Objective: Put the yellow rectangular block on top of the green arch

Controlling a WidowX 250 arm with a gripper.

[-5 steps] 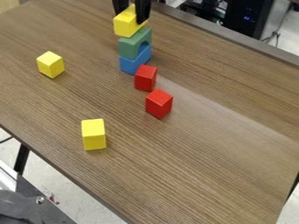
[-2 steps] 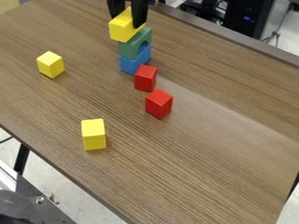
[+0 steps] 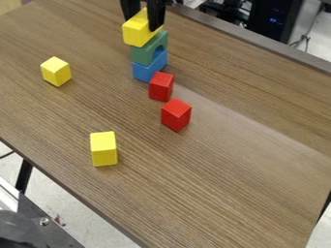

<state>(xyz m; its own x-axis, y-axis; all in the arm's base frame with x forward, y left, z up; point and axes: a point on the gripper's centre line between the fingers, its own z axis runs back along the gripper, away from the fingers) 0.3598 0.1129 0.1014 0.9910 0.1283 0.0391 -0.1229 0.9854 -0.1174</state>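
Note:
At the top edge hangs the gripper (image 3: 142, 20), its two black fingers on either side of the yellow rectangular block (image 3: 137, 33) and shut on it. This block covers the upper left part of the green arch (image 3: 146, 51); whether the two touch I cannot tell. Under the arch lies a blue block (image 3: 146, 71), so the arch is raised off the table.
Two red blocks, one (image 3: 161, 86) just below the stack and another (image 3: 176, 115) nearer the middle, stand on the wooden table (image 3: 239, 160). A yellow cube (image 3: 56, 71) is at left, and another yellow block (image 3: 104, 148) stands lower down.
From a second ago, the gripper and its yellow block have shifted slightly down and left. Since the middle frame they have moved a little to the right. The other blocks have kept their places.

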